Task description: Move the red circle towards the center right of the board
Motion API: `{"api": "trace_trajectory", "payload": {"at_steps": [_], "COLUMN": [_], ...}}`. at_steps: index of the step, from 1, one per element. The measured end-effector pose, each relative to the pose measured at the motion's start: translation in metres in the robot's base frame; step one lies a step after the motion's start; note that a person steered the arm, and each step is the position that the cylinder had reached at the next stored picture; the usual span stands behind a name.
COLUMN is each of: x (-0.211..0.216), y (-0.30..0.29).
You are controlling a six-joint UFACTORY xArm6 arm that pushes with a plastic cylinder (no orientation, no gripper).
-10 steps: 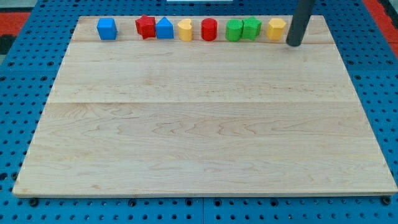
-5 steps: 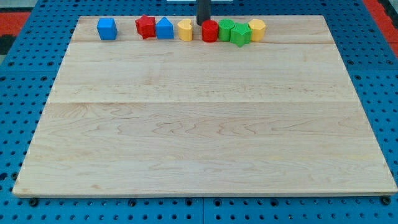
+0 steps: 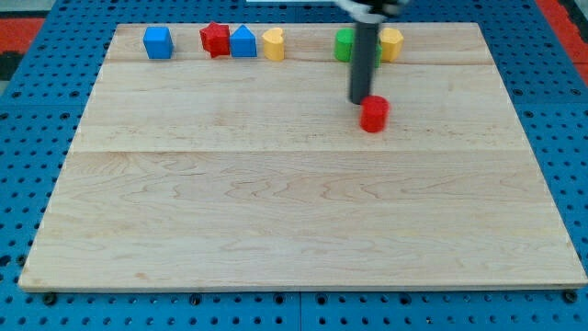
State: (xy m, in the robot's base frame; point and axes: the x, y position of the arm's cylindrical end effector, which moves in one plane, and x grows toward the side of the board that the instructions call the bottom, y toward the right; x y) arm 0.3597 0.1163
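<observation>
The red circle point(image 3: 374, 115) is a short red cylinder lying on the wooden board point(image 3: 294, 211), below the top row and right of the middle. My tip point(image 3: 359, 101) is at the lower end of the dark rod. It touches the red circle's upper left side. The rod hides part of a green block point(image 3: 344, 44) and most of a second green block behind it.
Along the board's top edge stand a blue cube point(image 3: 158, 42), a red star-shaped block point(image 3: 215, 39), a blue house-shaped block point(image 3: 243, 41), a yellow heart-shaped block point(image 3: 273, 43) and a yellow block point(image 3: 391, 43). A blue pegboard surrounds the board.
My tip has come from above the top row down and to the right. The red circle has left the row and moved down and right with it. The green and yellow blocks shifted slightly.
</observation>
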Motion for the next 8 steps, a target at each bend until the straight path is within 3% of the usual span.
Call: {"api": "trace_trajectory", "payload": {"at_steps": [1, 2, 3, 4, 5, 7, 8], "x": [0.002, -0.027, -0.007, 0.036, 0.038, 0.033, -0.014], "y": [0.02, -0.022, -0.053, -0.019, 0.009, -0.167, -0.18]}}
